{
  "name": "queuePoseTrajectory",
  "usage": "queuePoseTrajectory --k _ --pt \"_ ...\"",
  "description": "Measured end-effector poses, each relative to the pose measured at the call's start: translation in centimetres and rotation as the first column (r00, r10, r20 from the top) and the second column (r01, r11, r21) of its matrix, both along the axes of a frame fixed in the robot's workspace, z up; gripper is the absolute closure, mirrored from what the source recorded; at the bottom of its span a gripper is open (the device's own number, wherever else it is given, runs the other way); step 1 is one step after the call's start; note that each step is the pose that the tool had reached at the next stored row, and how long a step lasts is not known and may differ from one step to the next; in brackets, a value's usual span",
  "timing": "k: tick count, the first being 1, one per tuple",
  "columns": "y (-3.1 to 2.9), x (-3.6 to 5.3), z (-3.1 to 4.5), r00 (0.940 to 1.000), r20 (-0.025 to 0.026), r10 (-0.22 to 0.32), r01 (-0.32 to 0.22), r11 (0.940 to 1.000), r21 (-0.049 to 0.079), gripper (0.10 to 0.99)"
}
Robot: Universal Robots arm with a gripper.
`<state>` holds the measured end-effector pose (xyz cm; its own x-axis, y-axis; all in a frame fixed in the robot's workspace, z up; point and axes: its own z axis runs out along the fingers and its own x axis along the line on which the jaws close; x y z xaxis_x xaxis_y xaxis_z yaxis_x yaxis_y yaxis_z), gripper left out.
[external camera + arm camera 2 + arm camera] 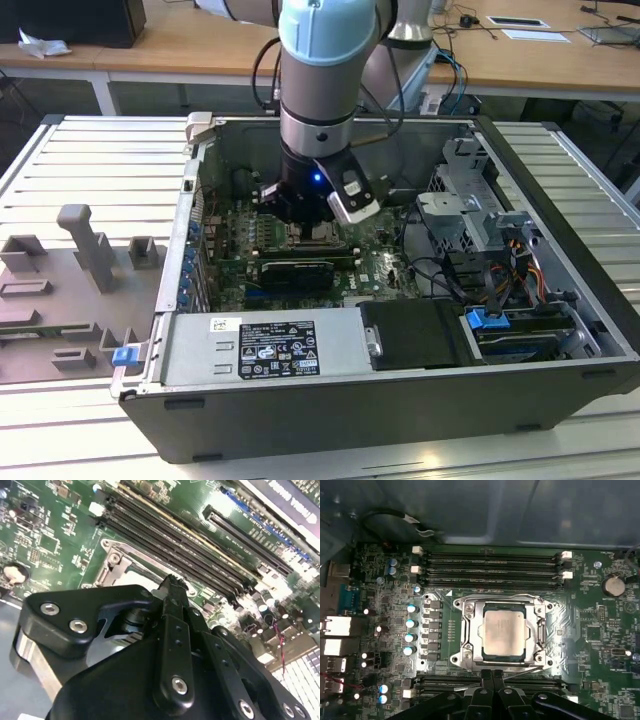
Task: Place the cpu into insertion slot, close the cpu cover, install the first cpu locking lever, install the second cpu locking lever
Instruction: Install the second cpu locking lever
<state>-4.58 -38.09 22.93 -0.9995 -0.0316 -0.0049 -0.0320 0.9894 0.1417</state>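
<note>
CPU [504, 631] sits flat in the slot [470, 611], mid-board. Cover [538, 630] is down over it, window framing the silvery lid. So 2 of 4 steps look done from how things lie; I can't tell if either lever is latched. A thin wire bar runs along the cover edge nearest my fingers in the first wrist view, probably a lever.

My gripper [493, 676] is at that edge of the socket, just beside the cover. In the second wrist view the fingers [173, 610] come together to 1 narrow tip over the frame: jaws together, nothing clamped that I can see. Whether the tip touches the metal, can't tell.

Handling, my judgement: the levers are thin spring-steel wire, stiff, slick, and they push back, so press on the bent handle end, not mid-span. Cover is thin sheet, fairly stiff. CPU is light and fragile; leave it alone.

Pose: in the exterior view my arm [325, 70] drops straight down into the open case [560, 200], wrist vertical above the board [380, 270].
</note>
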Motion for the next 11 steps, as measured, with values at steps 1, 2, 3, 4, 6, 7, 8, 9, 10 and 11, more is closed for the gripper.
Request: queuePoseTrajectory --k 1,2,3,4,6,7,8,9,10,11 --pt "0.0 0.0 -0.25 1.0 -0.0001 0.0 0.0 1.0 0.001 0.98" --pt "0.0 -0.01 -0.42 1.0 -0.0002 0.0 0.0 1.0 0.002 0.98" --pt "0.0 -0.01 -0.75 1.0 -0.0001 0.0 0.0 1.0 0.004 0.98" --pt "0.0 -0.01 -1.0 1.0 -0.0001 0.001 -0.001 1.0 0.005 0.98" --pt "-0.04 -0.29 -1.37 0.9998 -0.0001 0.021 -0.021 0.9997 0.015 0.98" --pt "-0.29 -0.57 -1.49 0.9997 0.0004 0.023 -0.023 0.9993 0.029 0.98" --pt "-0.4 -0.74 -1.5 0.9997 0.0006 0.023 -0.023 0.9991 0.037 0.98" --pt "-0.49 -0.91 -1.52 0.9997 0.0007 0.023 -0.023 0.9987 0.046 0.98" --pt "-0.62 -1.2 -1.54 0.9997 0.001 0.023 -0.023 0.9982 0.056 0.98" --pt "-0.75 -1.39 -1.56 0.9997 0.001 0.023 -0.023 0.9979 0.06 0.98"
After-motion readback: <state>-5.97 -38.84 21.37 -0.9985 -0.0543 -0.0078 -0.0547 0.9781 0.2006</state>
